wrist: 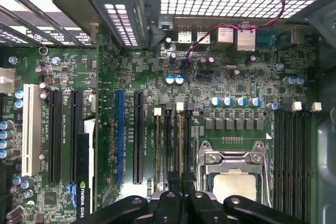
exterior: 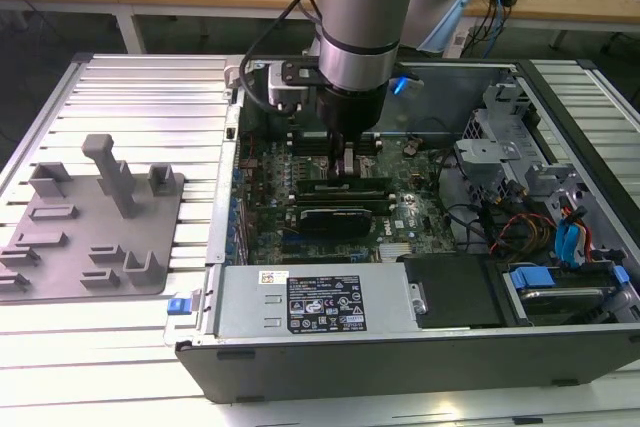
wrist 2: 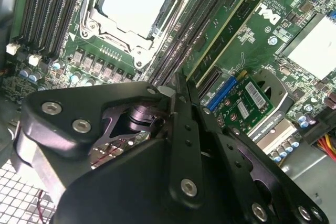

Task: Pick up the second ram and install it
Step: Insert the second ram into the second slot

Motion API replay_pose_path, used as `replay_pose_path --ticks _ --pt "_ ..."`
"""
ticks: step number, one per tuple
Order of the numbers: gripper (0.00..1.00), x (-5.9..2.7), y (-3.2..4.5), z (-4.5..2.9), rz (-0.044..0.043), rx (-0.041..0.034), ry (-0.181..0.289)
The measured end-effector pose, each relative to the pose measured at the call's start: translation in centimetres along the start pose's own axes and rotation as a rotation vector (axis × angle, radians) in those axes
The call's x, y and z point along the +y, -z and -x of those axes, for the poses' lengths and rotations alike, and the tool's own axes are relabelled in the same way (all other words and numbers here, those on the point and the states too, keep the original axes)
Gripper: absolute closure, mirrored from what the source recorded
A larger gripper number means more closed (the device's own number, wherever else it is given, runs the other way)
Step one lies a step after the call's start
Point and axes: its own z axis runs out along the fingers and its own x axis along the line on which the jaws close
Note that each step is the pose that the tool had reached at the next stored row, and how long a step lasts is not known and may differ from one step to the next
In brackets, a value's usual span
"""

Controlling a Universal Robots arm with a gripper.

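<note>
One second ram (wrist: 181, 140) edge-up beside CPU socket (wrist: 234, 184), pinched between closed jaws low over motherboard (wrist: 210, 87).

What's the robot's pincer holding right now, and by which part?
Cannot be told. The pincer sits low over the long black memory slots beside the silver processor socket; any hold is hidden.

Matt grey plastic holder plate (exterior: 90, 232)

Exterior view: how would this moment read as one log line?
hand | low inside the computer case | at the memory slots beside the CPU socket
</note>
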Motion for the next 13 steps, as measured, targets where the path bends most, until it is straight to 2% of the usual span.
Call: replay_pose_path --ticks 3,5,13 --pt "0.91 -0.01 -0.22 -0.01 -0.0002 -0.0002 -0.004" --pt "0.91 -0.01 -0.33 -0.01 -0.0007 -0.0004 -0.023" --pt "0.91 -0.06 -0.8 -0.02 -0.001 -0.0009 -0.023"
